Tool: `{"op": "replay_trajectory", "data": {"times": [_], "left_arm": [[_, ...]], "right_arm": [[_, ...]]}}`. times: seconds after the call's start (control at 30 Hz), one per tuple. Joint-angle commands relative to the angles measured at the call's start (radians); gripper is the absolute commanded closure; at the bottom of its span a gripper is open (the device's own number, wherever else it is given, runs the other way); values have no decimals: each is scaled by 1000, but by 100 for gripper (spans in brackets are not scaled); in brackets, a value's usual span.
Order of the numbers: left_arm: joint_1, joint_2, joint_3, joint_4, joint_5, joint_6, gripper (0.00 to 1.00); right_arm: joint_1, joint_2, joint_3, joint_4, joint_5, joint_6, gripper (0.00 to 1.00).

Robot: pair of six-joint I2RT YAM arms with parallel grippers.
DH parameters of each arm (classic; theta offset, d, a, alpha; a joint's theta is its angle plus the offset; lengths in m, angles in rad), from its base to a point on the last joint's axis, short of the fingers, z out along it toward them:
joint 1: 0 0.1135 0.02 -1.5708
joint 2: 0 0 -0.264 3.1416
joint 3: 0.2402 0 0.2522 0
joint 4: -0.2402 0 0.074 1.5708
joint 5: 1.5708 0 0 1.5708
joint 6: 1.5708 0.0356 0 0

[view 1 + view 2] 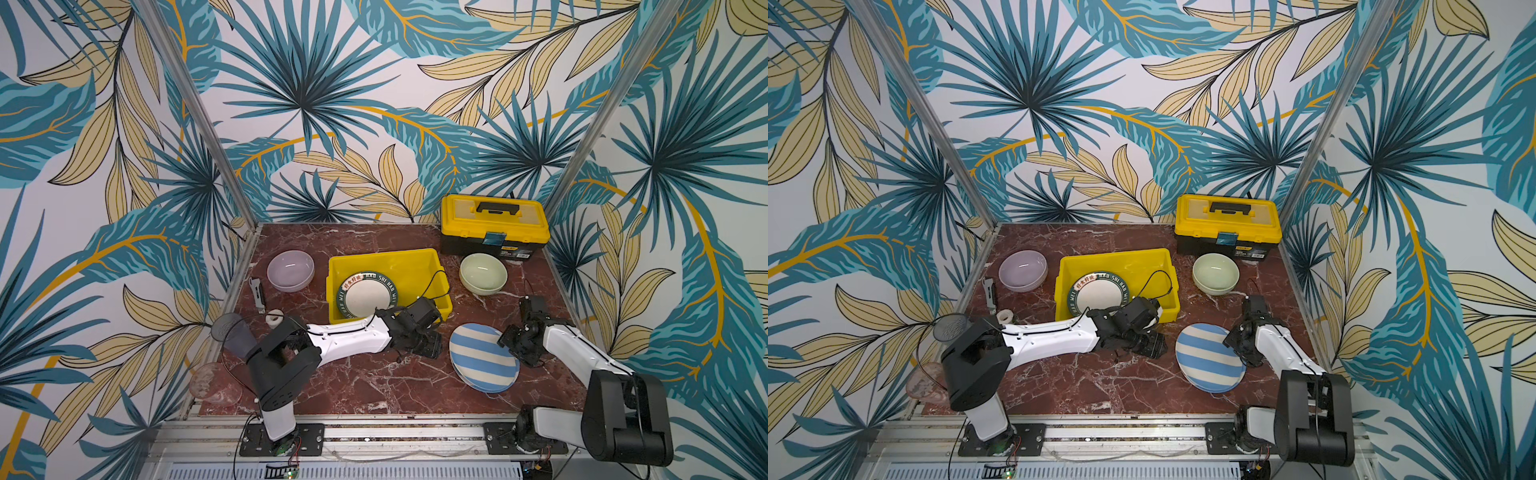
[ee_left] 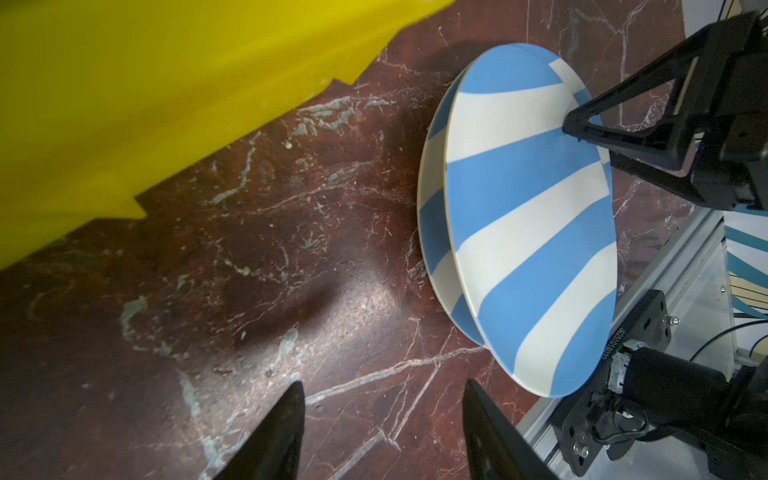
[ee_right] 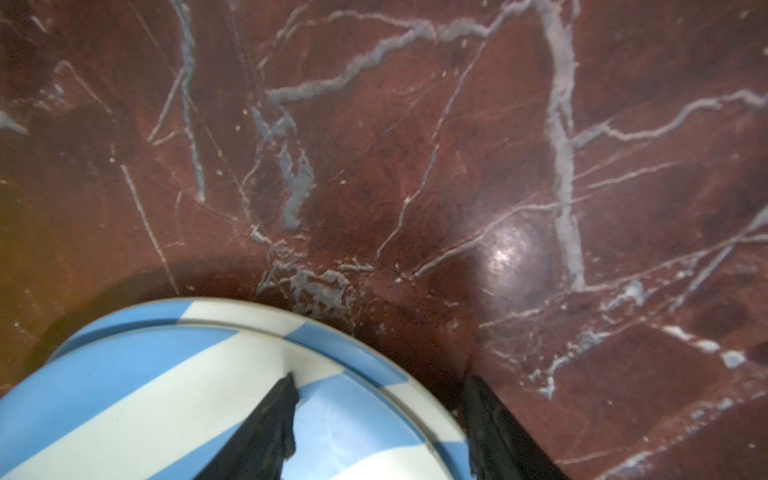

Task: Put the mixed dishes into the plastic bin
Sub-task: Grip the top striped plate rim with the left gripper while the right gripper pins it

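Observation:
The yellow plastic bin (image 1: 415, 266) holds the dark lettered plate (image 1: 368, 293). Two blue-white striped plates (image 1: 482, 357) lie stacked at the front right, the upper one (image 2: 528, 216) offset and tilted. My right gripper (image 3: 380, 380) is open and straddles that plate's rim, one finger over its face, the other outside. My left gripper (image 2: 384, 386) hangs open over bare marble between bin and plates. The lilac bowl (image 1: 290, 270) sits back left and the green bowl (image 1: 483, 273) back right. Two tumblers (image 1: 232, 334) (image 1: 214, 384) are at the left edge.
A yellow-and-black toolbox (image 1: 494, 224) stands at the back right behind the green bowl. A small grey tool (image 1: 257, 293) and a tape roll (image 1: 274, 318) lie along the left edge. The left arm (image 1: 353, 338) stretches across the table's front half.

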Motion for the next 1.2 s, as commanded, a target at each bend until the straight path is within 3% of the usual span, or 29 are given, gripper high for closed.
{"op": "replay_trajectory", "data": {"times": [0.0, 0.53, 0.73, 1.03, 1.17], "left_arm": [[-4, 31, 33, 35, 21, -7, 40], [-13, 124, 79, 131, 124, -104, 50], [-13, 162, 113, 147, 175, -131, 63], [-13, 201, 139, 188, 238, -191, 66], [-12, 209, 144, 219, 265, -210, 77]], "right_arm": [[20, 34, -14, -32, -14, -14, 36], [100, 8, -20, -60, 13, 22, 36], [114, -15, -41, -55, 11, 40, 36], [123, -6, -51, -39, 0, 47, 39], [128, -3, -50, -35, 1, 47, 40]]}}
